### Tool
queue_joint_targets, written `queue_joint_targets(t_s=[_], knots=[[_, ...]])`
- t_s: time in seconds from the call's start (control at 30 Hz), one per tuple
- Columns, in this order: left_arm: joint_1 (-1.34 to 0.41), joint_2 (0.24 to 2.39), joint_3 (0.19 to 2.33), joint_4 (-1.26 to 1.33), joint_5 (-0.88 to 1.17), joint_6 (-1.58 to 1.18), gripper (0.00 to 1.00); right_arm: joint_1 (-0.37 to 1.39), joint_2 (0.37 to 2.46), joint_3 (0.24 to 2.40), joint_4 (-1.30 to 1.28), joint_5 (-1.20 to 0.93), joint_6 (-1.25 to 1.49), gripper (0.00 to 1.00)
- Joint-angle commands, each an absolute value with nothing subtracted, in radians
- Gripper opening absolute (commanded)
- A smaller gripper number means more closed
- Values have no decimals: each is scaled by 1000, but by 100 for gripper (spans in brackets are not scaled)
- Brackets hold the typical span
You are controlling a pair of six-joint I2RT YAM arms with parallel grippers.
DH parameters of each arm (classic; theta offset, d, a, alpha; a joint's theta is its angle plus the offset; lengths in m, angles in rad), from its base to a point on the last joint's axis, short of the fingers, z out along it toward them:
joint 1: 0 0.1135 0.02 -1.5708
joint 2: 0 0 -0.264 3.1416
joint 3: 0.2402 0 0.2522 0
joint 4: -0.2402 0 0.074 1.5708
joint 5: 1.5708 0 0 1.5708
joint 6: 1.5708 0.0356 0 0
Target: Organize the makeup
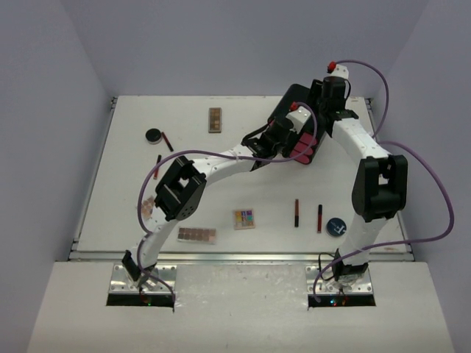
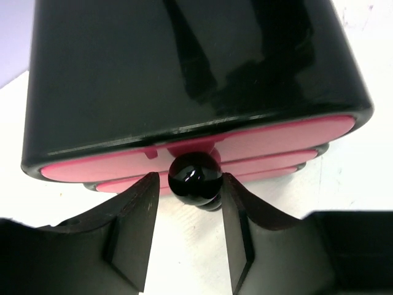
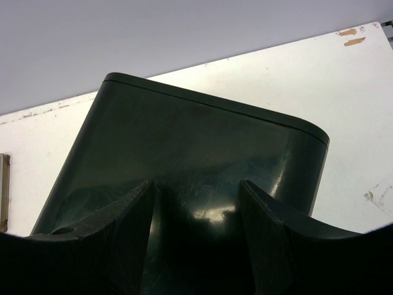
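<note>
Your left gripper (image 2: 190, 187) is straddling the knob (image 2: 195, 175) of the top drawer (image 2: 276, 138), jaws parted and not clamping, lining up a pull. Your right gripper (image 3: 196, 187), also spread, is backing the box (image 3: 184, 123), seemingly bracing it. The makeup (image 1: 244, 218) is lying scattered on the table (image 1: 272, 195), apart from the box.

The top view looks down from behind the arms. Both wrist views sit close, sharing the black box (image 2: 184, 61) just beyond their fingers (image 2: 132, 227).

No legible text anywhere, white mark on round dark compact (image 1: 336, 227) unreadable
</note>
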State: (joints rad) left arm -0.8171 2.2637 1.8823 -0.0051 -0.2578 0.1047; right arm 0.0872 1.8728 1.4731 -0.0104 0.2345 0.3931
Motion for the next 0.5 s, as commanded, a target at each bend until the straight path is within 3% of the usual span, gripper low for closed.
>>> queue_joint_targets(t_s=[0.0,0.27,0.47], knots=[[-822,2261,1956,73,-339,128,38,84,1859,1419,-61,237,404,59],[-822,2277,1959,63,-332,135,28,84,1858,1405,-51,248,402,59],[-822,2283,1917,38,-331,100,33,84,1854,1399,-41,252,393,59]])
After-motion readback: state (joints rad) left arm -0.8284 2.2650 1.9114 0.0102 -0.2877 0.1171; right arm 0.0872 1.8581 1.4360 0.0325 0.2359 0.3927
